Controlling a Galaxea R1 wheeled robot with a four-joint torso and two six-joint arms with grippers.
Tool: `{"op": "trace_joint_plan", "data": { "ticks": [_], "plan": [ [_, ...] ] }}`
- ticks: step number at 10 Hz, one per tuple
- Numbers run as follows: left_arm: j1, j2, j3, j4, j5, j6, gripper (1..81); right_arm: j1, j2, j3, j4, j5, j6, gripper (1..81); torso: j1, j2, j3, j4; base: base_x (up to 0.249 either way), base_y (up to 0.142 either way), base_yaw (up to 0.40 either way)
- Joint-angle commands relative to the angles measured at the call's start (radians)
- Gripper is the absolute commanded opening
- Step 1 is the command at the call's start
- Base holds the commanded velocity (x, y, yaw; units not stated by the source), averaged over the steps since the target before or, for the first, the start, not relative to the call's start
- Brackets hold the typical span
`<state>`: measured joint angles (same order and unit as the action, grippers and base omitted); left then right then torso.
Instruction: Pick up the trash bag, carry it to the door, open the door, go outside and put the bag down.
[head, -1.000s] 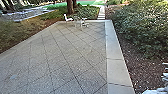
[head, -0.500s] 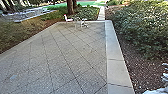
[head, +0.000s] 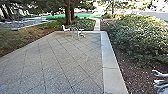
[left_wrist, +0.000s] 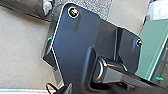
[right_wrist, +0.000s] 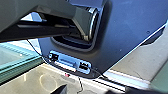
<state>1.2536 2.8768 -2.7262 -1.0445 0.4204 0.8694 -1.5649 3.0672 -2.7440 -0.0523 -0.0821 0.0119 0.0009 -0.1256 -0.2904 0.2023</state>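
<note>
Grey speckled paving (head: 62, 67), crossed by slanting dark joints, spreads over most of the head view, with a smoother, paler concrete border (head: 107, 60) along its right side. Just past that border lies a brown planting bed (head: 125, 65), and dense green bushes (head: 142, 40) grow there. At the far end, a white chair (head: 66, 28) and a small pale table (head: 81, 31) stand near the edge of the paving; behind them rise dark tree trunks (head: 68, 13), and a narrow path (head: 97, 25) leads away toward bright green ground (head: 82, 16). Low at the head view's right edge is a pale, jagged shape (head: 161, 85), perhaps crumpled plastic; whether it is the trash bag, I cannot tell, so I cannot place the bag with certainty. In the left wrist view, smooth pale ground (left_wrist: 22, 50) lies beside the robot, together with a dark grey item (left_wrist: 30, 7) edged in something crinkled and shiny, and a greenish panel (left_wrist: 147, 47). The right wrist view has green-tinted glass (right_wrist: 15, 56) beside a light floor (right_wrist: 32, 81). How wide or narrow either hand stands, or what it holds, I cannot tell.
</note>
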Motion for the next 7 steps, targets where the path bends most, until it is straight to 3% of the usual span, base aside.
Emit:
{"op": "trace_joint_plan", "data": {
  "ticks": [1,2,3,4,5,7],
  "plan": [
    [0.039,0.052,-0.026,0.15,0.031,0.022,81.1,0.015,0.012,0.009,0.008,-0.076,0.003,81.1,0.0,0.0,0.079,-0.069,0.0,0.0,0.0],
    [0.059,0.059,-0.026,0.179,0.029,0.022,81.1,0.015,0.014,0.011,0.008,-0.076,0.003,81.1,0.0,0.0,0.108,-0.094,0.0,0.0,0.0],
    [0.075,0.07,-0.026,0.198,0.014,0.022,81.1,0.015,0.014,0.011,0.008,-0.076,0.005,81.1,0.0,0.0,0.123,-0.077,0.0,0.0,0.0],
    [0.099,0.086,-0.026,0.221,-0.04,0.023,81.1,0.015,0.014,0.009,0.008,-0.076,0.005,81.1,-0.001,-0.001,0.079,-0.066,0.0,0.0,0.0],
    [0.129,0.107,-0.021,0.25,-0.111,0.023,81.1,0.013,0.014,0.009,0.006,-0.074,0.005,81.1,-0.001,-0.002,0.095,-0.082,0.0,0.0,0.0],
    [0.163,0.144,-0.02,0.274,-0.155,0.023,81.1,0.015,0.017,0.011,0.006,-0.074,0.005,81.1,-0.001,-0.002,0.104,-0.086,0.0,0.0,0.0]
  ]
}}
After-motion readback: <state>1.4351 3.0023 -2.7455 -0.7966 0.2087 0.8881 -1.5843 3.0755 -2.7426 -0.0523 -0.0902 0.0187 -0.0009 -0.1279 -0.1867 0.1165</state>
